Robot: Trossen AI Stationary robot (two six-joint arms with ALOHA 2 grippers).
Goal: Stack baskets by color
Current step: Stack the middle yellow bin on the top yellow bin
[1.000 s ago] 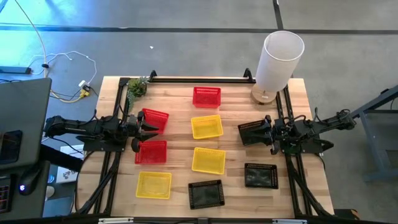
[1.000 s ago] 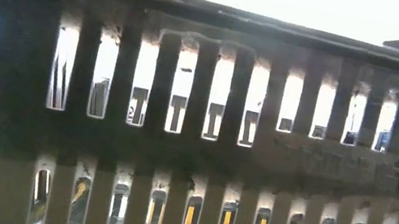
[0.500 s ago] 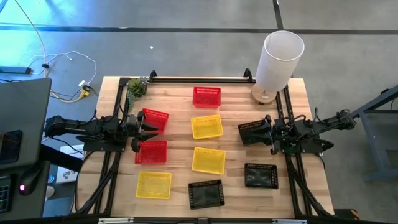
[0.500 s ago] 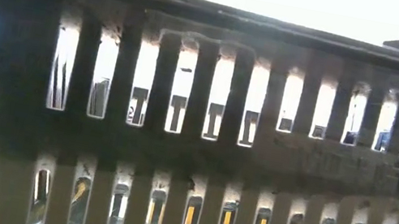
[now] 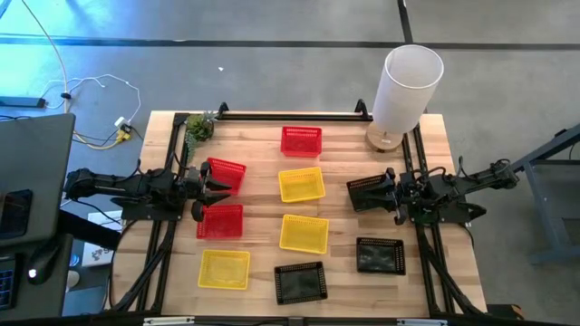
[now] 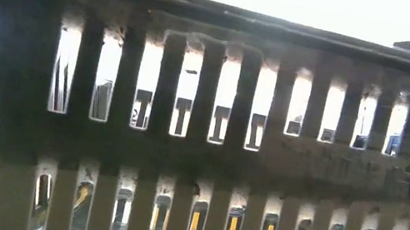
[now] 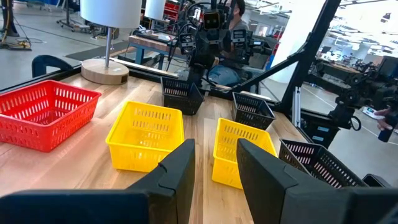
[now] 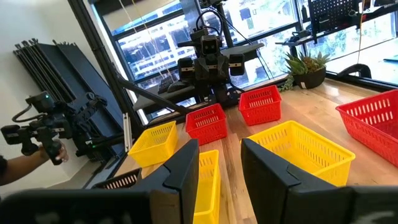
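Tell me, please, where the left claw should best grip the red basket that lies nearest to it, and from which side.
Probably its rim wall facing the left claw, one finger inside, one outside. The red basket sits upright with its mouth open upward, and its thin slotted walls suit a pinch from above.

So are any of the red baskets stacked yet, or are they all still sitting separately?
All separate. The high view shows three red baskets each on the wooden table alone, none nested in another.

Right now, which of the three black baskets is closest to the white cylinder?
The black basket just in front of the right gripper; the other two sit along the table's near edge, far from the white cylinder.
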